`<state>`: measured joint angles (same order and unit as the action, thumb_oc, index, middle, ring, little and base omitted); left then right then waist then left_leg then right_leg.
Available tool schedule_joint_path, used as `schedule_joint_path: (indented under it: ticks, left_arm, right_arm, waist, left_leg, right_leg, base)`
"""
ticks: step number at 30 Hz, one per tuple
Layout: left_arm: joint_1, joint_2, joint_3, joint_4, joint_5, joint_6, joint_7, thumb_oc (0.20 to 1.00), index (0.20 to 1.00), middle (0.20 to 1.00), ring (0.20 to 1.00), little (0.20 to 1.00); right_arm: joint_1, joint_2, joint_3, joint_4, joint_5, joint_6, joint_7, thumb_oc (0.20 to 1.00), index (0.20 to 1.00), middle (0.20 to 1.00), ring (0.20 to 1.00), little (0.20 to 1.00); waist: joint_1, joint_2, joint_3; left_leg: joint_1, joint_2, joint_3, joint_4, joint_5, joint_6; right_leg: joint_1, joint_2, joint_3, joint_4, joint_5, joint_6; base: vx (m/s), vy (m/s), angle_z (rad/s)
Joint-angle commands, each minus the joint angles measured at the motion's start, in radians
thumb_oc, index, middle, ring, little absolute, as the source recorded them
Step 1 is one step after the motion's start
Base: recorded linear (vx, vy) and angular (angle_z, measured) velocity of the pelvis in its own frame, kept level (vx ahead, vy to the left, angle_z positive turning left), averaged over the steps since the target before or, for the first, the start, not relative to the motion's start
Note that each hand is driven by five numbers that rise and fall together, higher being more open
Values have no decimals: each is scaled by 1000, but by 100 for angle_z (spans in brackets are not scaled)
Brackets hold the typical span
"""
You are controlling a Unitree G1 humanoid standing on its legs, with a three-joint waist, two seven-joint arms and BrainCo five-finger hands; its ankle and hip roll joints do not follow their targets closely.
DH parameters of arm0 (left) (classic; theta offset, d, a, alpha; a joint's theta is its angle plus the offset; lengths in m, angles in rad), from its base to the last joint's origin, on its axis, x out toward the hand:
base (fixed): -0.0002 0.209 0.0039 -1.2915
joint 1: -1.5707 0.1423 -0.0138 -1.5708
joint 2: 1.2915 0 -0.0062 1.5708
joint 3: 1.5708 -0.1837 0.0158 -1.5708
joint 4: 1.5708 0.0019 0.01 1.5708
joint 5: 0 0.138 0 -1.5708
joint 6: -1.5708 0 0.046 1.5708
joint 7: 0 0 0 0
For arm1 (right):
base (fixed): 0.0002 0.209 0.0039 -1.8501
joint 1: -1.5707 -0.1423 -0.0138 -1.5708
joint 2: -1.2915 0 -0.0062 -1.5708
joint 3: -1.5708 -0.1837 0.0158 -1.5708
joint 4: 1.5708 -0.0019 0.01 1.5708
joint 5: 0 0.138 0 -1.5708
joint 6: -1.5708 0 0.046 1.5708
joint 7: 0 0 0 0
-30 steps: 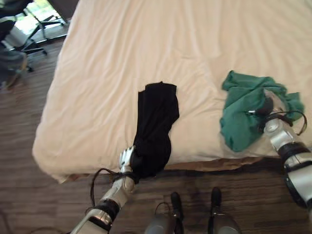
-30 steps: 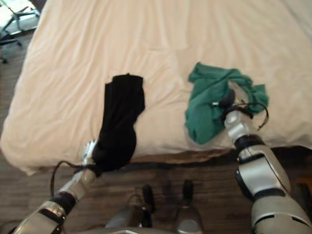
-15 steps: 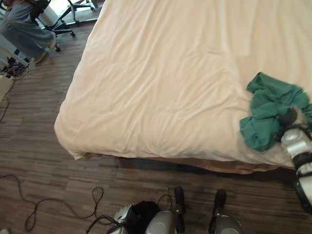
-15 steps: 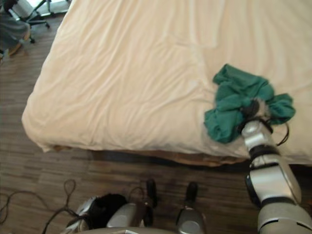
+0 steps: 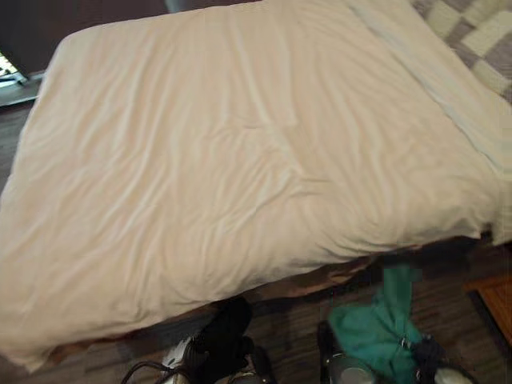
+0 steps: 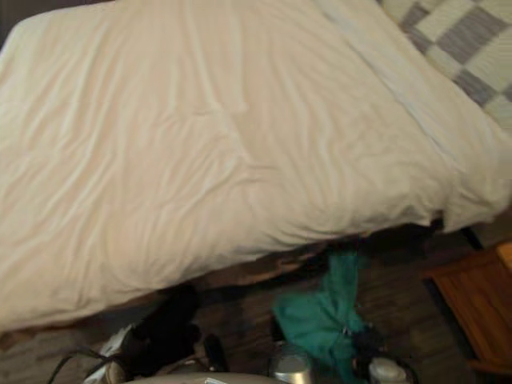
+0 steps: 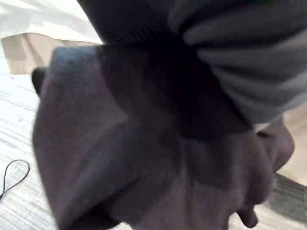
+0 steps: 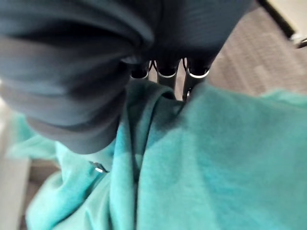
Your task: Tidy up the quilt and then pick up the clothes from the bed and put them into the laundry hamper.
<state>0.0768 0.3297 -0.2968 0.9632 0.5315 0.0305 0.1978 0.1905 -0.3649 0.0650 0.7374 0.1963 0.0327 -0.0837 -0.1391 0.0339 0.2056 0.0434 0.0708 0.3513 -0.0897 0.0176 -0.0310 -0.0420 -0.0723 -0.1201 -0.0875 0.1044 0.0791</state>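
Cream quilt (image 5: 240,160): lies spread flat over the bed, creased, its near edge hanging toward the dark wood floor (image 6: 400,264); no clothes lie on it.
Pillow: a checked grey-and-white pillow (image 6: 464,40) sits at the far right corner of the bed, cut off by the frame edge.
Black garment (image 5: 224,336): hangs bunched below the bed's near edge, off the quilt, at the robot's left side; in the left wrist view it fills the space past the ribbed cover as dark folds (image 7: 144,167).
Left hand (image 5: 178,358): only a pale sliver shows beside the black cloth in the head views; its fingers are buried in the fabric, so I cannot tell how they stand.
Green garment (image 6: 324,312): hangs crumpled below the bed's near edge at the robot's right side, above the floor; its lower part is cut off by the frame.
Right hand (image 8: 165,74): dark-tipped fingers curl into a fold of the green cloth (image 8: 201,158) and hold it.
Wooden furniture (image 6: 480,312): a brown wooden piece stands at the right edge, partly out of frame; what it is cannot be made out.
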Motion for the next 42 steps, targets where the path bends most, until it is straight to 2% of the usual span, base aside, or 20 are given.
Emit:
schedule_joint_path:
  ticks: [1,7,14,18,20,21,22,24,25,26,29,30,32,34,35,36,37,38,40,42]
  left_arm:
    - [-19,24,20,38,-20,2,20,200,200,200,200,200]
    - [-67,-16,15,19,-128,-29,38,200,200,200,200,200]
    - [-88,-63,74,86,-299,-41,70,200,200,200,200,200]
    - [-95,-70,96,115,-378,-52,72,200,200,200,200,200]
    - [-127,-74,91,130,-399,-52,71,200,200,200,200,200]
    - [-173,-88,84,166,-419,-55,68,200,200,200,200,200]
    - [-181,-99,93,187,-428,-52,66,200,200,200,200,200]
    - [-179,-112,116,198,-452,-40,63,200,200,200,200,200]
    - [-178,-113,117,197,-453,-40,63,200,200,200,200,200]
    - [-153,-129,124,208,-463,-36,63,200,200,200,200,200]
    - [-134,-142,130,235,-483,-28,54,200,200,200,200,200]
    - [-133,-148,138,239,-496,-28,57,200,200,200,200,200]
    - [-142,-144,128,223,-514,-34,66,200,200,200,200,200]
    - [-168,-145,101,209,-518,-38,58,200,200,200,200,200]
    - [-177,-144,95,216,-518,-40,56,200,200,200,200,200]
    - [-187,-140,90,244,-511,-38,57,200,200,200,200,200]
    - [-187,-140,90,244,-511,-38,57,200,200,200,200,200]
    - [-193,-137,82,259,-498,-36,57,200,200,200,200,200]
    - [-196,-118,78,294,-465,-13,59,200,200,200,200,200]
    - [-186,-131,99,284,-493,-29,76,200,200,200,200,200]
  right_arm:
    - [-128,22,25,15,-44,-50,-4,200,200,200,200,200]
    - [-246,21,132,178,-211,-29,-33,200,200,200,200,200]
    - [-271,39,135,342,-259,-5,-73,200,200,200,200,200]
    - [-265,52,165,432,-320,8,-68,200,200,200,200,200]
    - [-269,53,178,468,-346,17,-76,200,200,200,200,200]
    - [-257,54,185,488,-375,14,-78,200,200,200,200,200]
    - [-245,57,187,481,-378,9,-74,200,200,200,200,200]
    - [-234,68,177,475,-365,18,-76,200,200,200,200,200]
    - [-233,67,179,474,-365,19,-77,200,200,200,200,200]
    - [-215,74,152,476,-342,26,-86,200,200,200,200,200]
    - [-196,91,102,474,-302,26,-111,200,200,200,200,200]
    - [-195,108,77,456,-272,27,-136,200,200,200,200,200]
    - [-213,117,70,449,-240,17,-159,200,200,200,200,200]
    - [-225,132,92,418,-196,7,-170,200,200,200,200,200]
    - [-214,137,102,415,-187,4,-177,200,200,200,200,200]
    - [-203,139,109,417,-170,-1,-182,200,200,200,200,200]
    - [-203,139,109,417,-170,-1,-182,200,200,200,200,200]
    - [-207,143,116,420,-162,-3,-183,200,200,200,200,200]
    - [-187,129,119,434,-187,14,-200,200,200,200,200,200]
    - [-213,140,141,417,-187,0,-180,200,200,200,200,200]
  waist:
    - [30,-40,-3]
    - [77,-26,3]
    - [119,-27,-9]
    - [161,-28,2]
    - [201,-27,6]
    - [228,-35,-3]
    - [212,-44,-10]
    - [176,-47,-35]
    - [176,-46,-30]
    - [179,-42,-51]
    - [175,-48,-69]
    - [162,-56,-52]
    - [138,-54,-24]
    - [108,-44,-5]
    - [102,-48,2]
    - [92,-50,9]
    - [92,-49,6]
    - [82,-53,7]
    - [78,-74,19]
    - [104,-76,8]
  left_leg:
    - [31,71,-5,2,-46,-89]
    - [10,70,-58,2,-29,-91]
    - [-9,71,-110,2,-14,-93]
    - [-24,62,-164,2,11,-95]
    - [-84,46,-223,2,58,-127]
    - [-136,41,-207,2,66,-132]
    - [-110,75,-115,2,38,-127]
    - [-20,131,124,13,41,-104]
    - [-12,132,127,13,40,-105]
    - [15,120,159,58,20,-92]
    - [12,73,130,43,-3,-60]
    - [21,18,84,33,-41,-11]
    - [29,-7,19,23,-54,13]
    - [14,-14,-67,28,-34,12]
    - [23,-41,-123,15,-38,15]
    - [20,-59,-208,2,-48,16]
    - [16,-58,-208,2,-47,16]
    - [19,-69,-252,2,-52,18]
    - [21,-108,-327,29,-76,32]
    - [21,-119,-340,28,-74,40]
  right_leg:
    - [21,-103,-9,11,-89,107]
    - [45,-107,-62,5,-100,96]
    - [71,-105,-105,0,-115,91]
    - [100,-106,-163,1,-129,83]
    - [109,-120,-239,0,-139,78]
    - [119,-168,-364,0,-133,86]
    - [133,-189,-413,6,-135,103]
    - [152,-207,-495,27,-124,92]
    - [159,-207,-493,29,-127,93]
    - [181,-214,-532,72,-142,69]
    - [194,-280,-591,211,-139,78]
    - [160,-372,-560,410,-79,107]
    - [81,-342,-397,495,-79,109]
    - [-34,-135,-120,447,-201,66]
    - [-26,-75,-27,386,-232,82]
    - [-40,-34,85,311,-221,70]
    - [-42,-32,85,308,-218,69]
    - [-51,-4,154,248,-198,66]
    - [-34,3,251,146,-178,64]
    - [-27,-13,209,148,-132,72]
  base:
    - [0,0,0]
    - [-22,-51,19]
    - [9,-52,49]
    - [-28,-44,28]
    - [-159,-8,82]
    - [-178,29,138]
    - [-185,95,210]
    - [-82,129,236]
    - [42,195,217]
    - [146,256,227]
    - [155,355,224]
    - [156,445,212]
    - [103,351,163]
    - [28,143,150]
    - [116,30,232]
    - [137,-20,245]
    - [132,-58,286]
    - [119,-34,211]
    - [69,12,199]
    - [48,-53,150]
